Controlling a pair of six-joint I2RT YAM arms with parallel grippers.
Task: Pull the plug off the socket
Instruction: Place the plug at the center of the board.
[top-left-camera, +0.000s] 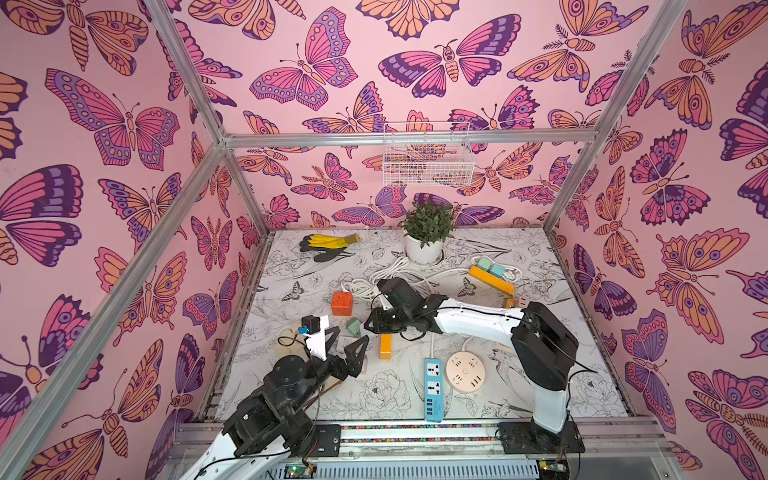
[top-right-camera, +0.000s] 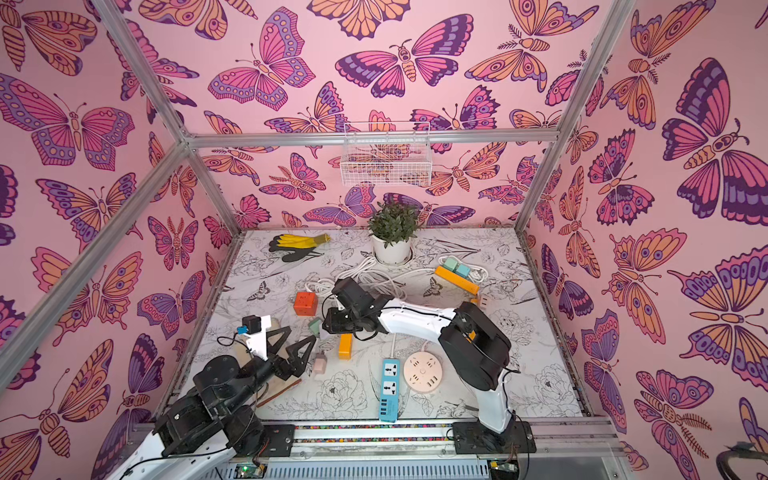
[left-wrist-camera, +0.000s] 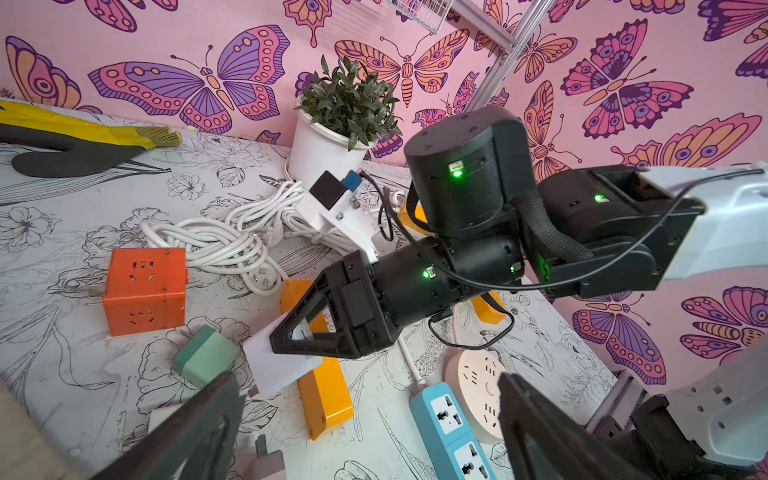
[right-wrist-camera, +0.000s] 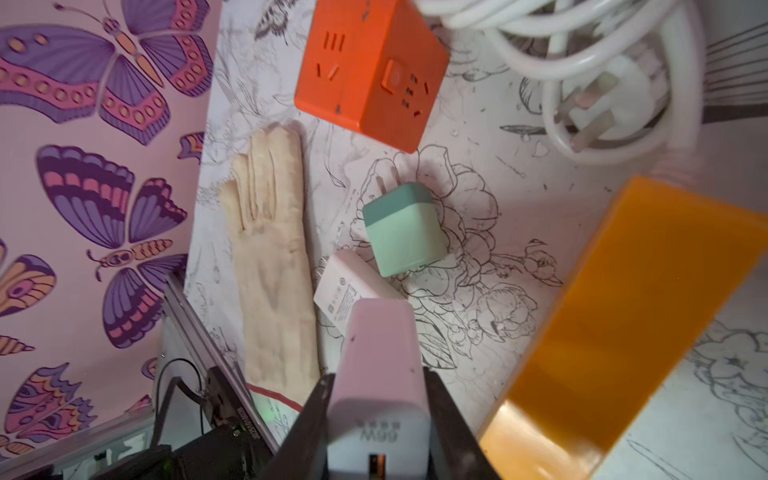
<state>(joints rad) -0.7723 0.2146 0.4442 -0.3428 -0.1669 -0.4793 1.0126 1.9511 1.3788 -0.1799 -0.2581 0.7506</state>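
My right gripper (right-wrist-camera: 378, 384) is shut on a pale pink-white charger plug (right-wrist-camera: 380, 357), one finger on each side of it. The plug's prongs are hidden. In the left wrist view the plug (left-wrist-camera: 276, 368) hangs just above the end of the orange socket strip (left-wrist-camera: 326, 399), held by the right gripper (left-wrist-camera: 291, 336). In both top views the strip (top-left-camera: 385, 345) (top-right-camera: 345, 347) lies below the right gripper (top-left-camera: 374, 325) (top-right-camera: 328, 324). My left gripper (top-left-camera: 345, 341) (left-wrist-camera: 368, 384) stands wide open and holds nothing, to the left of the strip.
An orange cube socket (top-left-camera: 342, 303), a green charger (top-left-camera: 353, 327) and a white charger (right-wrist-camera: 345, 291) lie close by. A blue power strip (top-left-camera: 433, 388) and a round socket (top-left-camera: 465, 372) sit nearer the front. White cables (top-left-camera: 395, 276), a potted plant (top-left-camera: 426, 237) and gloves (top-left-camera: 328, 243) lie behind.
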